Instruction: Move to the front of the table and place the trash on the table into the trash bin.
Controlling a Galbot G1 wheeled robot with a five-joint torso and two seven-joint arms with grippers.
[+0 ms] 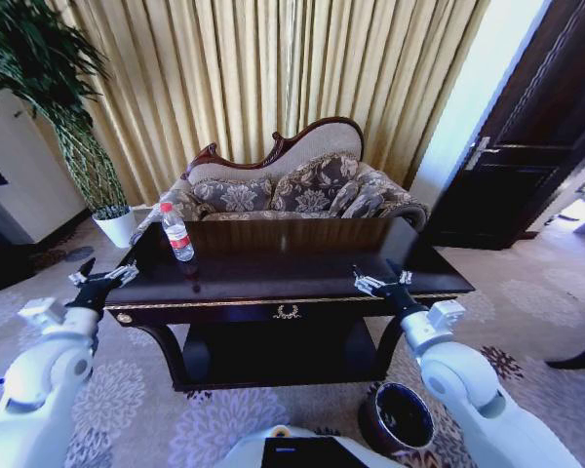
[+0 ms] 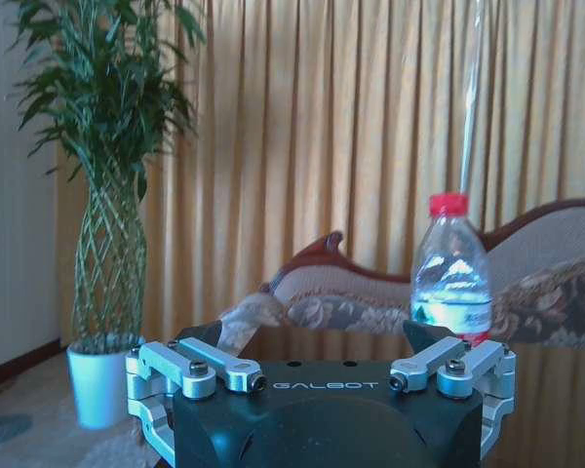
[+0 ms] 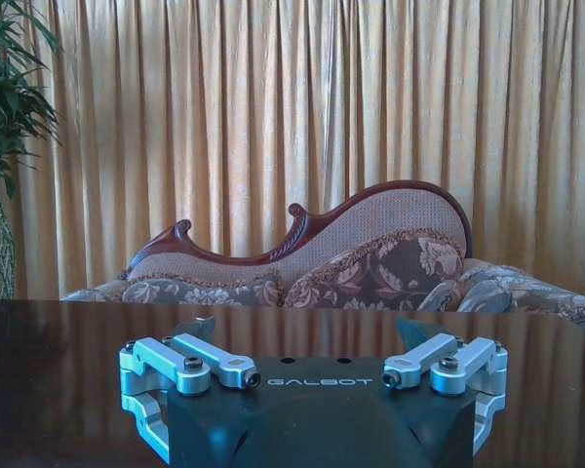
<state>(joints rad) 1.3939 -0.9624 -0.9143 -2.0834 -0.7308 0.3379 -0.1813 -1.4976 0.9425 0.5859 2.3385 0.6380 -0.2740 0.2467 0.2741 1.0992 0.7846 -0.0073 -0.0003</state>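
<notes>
The trash bin [image 1: 398, 417] stands on the carpet near the robot's right side, below the front right corner of the dark surface [image 1: 302, 278]; the right arm passes just to the right of it and leaves its whole rim in view, and its inside reads only as black, so what it holds cannot be made out. On the surface the clear water bottle [image 1: 177, 232] with red cap and label stands upright toward the far left corner; in the left wrist view it rises just beyond the tool, its base hidden behind the tool's housing. Paper scraps cannot be picked out on the glossy top, where reflections of the sofa [image 1: 292, 185] and curtain [image 1: 273, 68] blur the sheen. The left tool [image 1: 105, 279] hovers just off the surface's left front corner, fingers spread and grasping nothing. The right tool [image 1: 380, 284] hovers over the front right edge, likewise released and empty. A tall plant in a white pot [image 1: 115, 226] stands by the wall beyond the left end.
</notes>
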